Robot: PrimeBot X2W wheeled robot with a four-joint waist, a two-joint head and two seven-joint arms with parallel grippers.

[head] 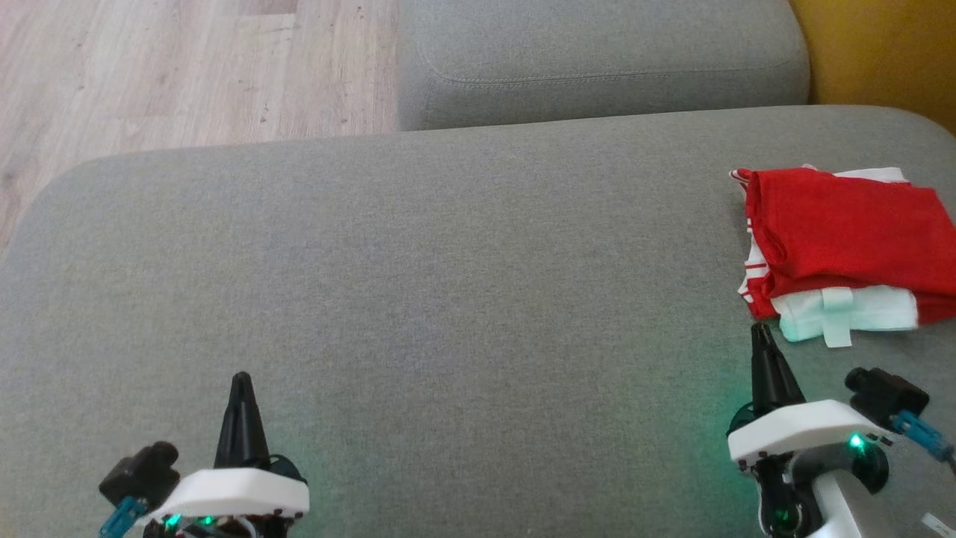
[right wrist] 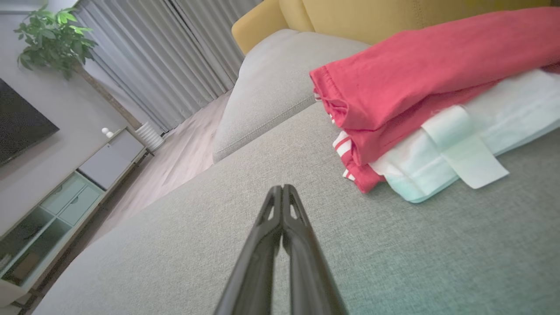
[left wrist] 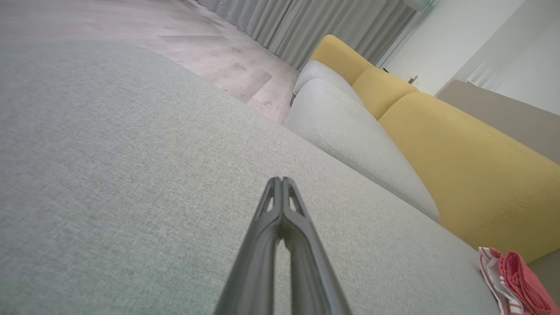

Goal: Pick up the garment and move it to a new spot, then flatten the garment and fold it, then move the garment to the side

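Note:
The garment [head: 844,246] is a folded red and white bundle with a white waistband and striped trim, lying at the right edge of the grey cushion [head: 418,284]. It also appears in the right wrist view as a red stack over white cloth [right wrist: 420,105], and at the lower right corner of the left wrist view [left wrist: 516,280]. My right gripper [head: 762,332] is shut and empty, its tip just below the garment's near left corner, not touching it. My left gripper [head: 240,381] is shut and empty at the lower left, far from the garment.
A second grey cushion [head: 597,60] lies behind the main one, with a yellow backrest [left wrist: 472,166] to the right. Wooden floor [head: 164,67] runs along the far left. A cabinet [right wrist: 65,197] and curtains [right wrist: 175,57] stand beyond.

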